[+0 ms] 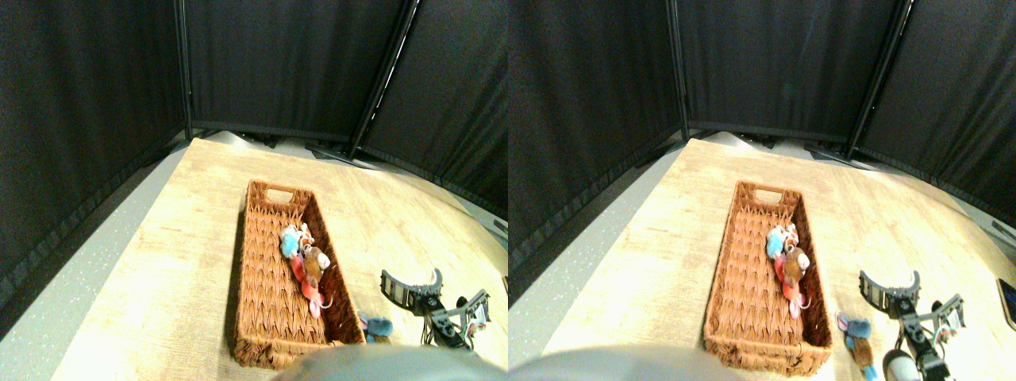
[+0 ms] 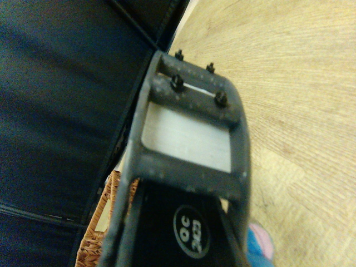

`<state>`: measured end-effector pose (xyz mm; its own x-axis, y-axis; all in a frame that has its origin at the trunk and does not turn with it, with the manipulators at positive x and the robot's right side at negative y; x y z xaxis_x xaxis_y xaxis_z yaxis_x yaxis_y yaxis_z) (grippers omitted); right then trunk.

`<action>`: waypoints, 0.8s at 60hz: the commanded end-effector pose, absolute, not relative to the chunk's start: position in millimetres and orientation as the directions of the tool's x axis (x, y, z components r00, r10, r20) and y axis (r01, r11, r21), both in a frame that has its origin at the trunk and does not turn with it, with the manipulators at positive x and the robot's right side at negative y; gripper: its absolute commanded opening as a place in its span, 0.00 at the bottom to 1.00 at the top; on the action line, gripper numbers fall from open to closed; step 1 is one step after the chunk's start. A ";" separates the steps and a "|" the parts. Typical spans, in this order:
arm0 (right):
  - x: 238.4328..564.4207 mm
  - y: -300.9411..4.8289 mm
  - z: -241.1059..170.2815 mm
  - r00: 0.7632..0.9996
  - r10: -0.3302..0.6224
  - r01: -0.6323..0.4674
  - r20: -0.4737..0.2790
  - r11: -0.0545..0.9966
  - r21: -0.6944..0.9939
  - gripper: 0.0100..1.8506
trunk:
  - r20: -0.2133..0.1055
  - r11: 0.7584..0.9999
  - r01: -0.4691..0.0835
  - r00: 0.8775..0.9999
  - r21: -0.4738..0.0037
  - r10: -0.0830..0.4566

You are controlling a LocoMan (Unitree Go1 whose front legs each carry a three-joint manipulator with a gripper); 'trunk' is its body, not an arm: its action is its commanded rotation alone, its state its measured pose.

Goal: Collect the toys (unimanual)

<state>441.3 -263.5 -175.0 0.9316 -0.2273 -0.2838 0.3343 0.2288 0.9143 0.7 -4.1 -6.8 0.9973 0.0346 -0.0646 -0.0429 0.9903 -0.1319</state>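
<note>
The right gripper (image 1: 435, 290) hovers over the counter (image 1: 182, 238) near its right edge, fingers spread wide and empty. Several plush toys (image 1: 305, 266) lie in the wicker basket (image 1: 266, 317); a blue plush toy (image 1: 375, 325) lies just outside its near right corner. A low descent could shove that toy off the near edge, or clip the basket wall.

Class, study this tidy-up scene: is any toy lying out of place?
Yes. One blue toy lies on the table just outside the wicker basket, beside its near right corner, while the other toys sit inside. The open gripper holds nothing.
</note>
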 end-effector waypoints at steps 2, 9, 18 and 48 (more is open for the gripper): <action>438.8 -259.9 -167.1 0.953 -0.206 0.270 -0.222 0.244 0.931 0.51 | -0.043 0.990 -0.020 0.999 -0.143 0.014; 436.7 -256.5 -160.3 0.945 -0.218 0.290 -0.242 0.225 0.930 0.51 | -0.052 0.988 -0.019 0.999 -0.150 0.011; 429.2 -253.7 -166.2 0.940 -0.199 0.310 -0.275 0.172 0.935 0.50 | -0.063 0.987 -0.029 0.998 -0.161 0.019; 405.7 -234.7 -192.5 0.927 -0.017 0.374 -0.374 0.054 0.926 0.49 | -0.082 0.982 -0.050 0.996 -0.184 0.035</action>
